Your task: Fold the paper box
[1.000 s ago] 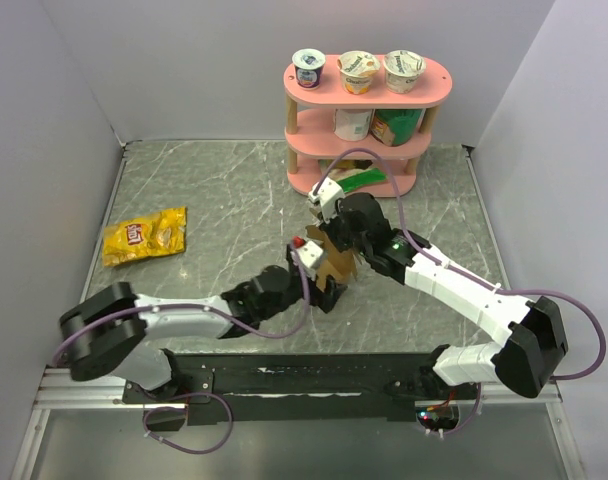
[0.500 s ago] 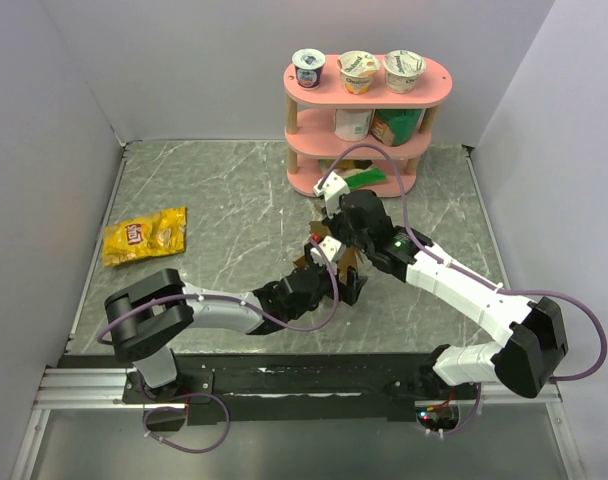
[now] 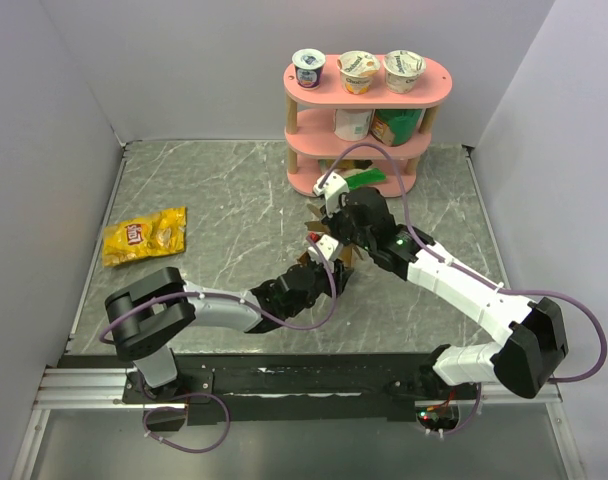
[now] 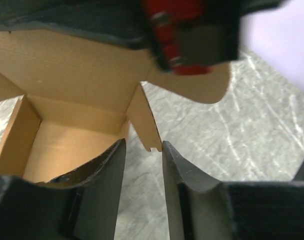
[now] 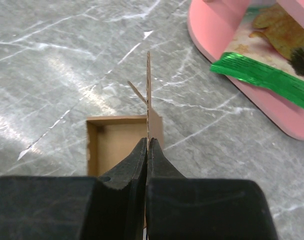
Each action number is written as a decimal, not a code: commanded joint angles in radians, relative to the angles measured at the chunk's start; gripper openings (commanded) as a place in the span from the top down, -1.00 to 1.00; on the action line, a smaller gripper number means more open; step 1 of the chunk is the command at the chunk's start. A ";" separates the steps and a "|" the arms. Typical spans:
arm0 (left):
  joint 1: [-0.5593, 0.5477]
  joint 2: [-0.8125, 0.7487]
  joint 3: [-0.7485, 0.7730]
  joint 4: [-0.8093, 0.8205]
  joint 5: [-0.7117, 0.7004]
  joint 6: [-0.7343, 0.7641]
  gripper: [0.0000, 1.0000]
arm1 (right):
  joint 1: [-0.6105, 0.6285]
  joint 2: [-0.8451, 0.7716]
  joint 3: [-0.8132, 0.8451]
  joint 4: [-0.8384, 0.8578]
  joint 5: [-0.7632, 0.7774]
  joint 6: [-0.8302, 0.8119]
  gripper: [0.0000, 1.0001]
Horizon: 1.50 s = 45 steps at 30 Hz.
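The paper box (image 3: 330, 262) is brown cardboard, half formed, mid-table. In the left wrist view its open inside (image 4: 67, 145) lies at the left, with a back panel and a rounded lid tab (image 4: 202, 87) above. My left gripper (image 4: 142, 147) has its jaws apart, and the tip of a narrow side flap (image 4: 144, 122) sits between the fingertips, touching the right one. In the top view the left gripper (image 3: 319, 282) is at the box's near side. My right gripper (image 5: 148, 142) is shut on an upright flap (image 5: 148, 85) seen edge-on above the box (image 5: 117, 145).
A pink three-tier shelf (image 3: 369, 110) with yoghurt cups stands at the back, a green snack packet (image 5: 262, 75) on its bottom tier. A yellow snack bag (image 3: 144, 236) lies at the left. White walls enclose the marble table (image 3: 214, 190).
My left arm swung right to the box's near side and its jaws narrowed around the side flap's tip. The right gripper stayed shut on its flap and shifted slightly back.
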 commanded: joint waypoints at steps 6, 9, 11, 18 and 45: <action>0.046 -0.002 -0.013 0.022 -0.106 0.056 0.35 | -0.054 -0.042 -0.019 -0.005 -0.293 -0.033 1.00; 0.049 0.014 -0.002 0.019 -0.126 0.070 0.37 | -0.065 -0.028 -0.013 -0.018 -0.313 -0.044 1.00; 0.049 0.023 0.012 0.015 -0.147 0.077 0.42 | -0.073 -0.016 -0.008 -0.027 -0.301 -0.053 1.00; 0.053 0.058 0.035 0.039 -0.202 0.094 0.39 | -0.102 -0.001 -0.016 -0.019 -0.313 -0.053 1.00; 0.509 -0.275 -0.162 -0.002 0.858 0.113 -0.92 | -0.179 0.007 0.015 -0.013 -0.427 -0.004 1.00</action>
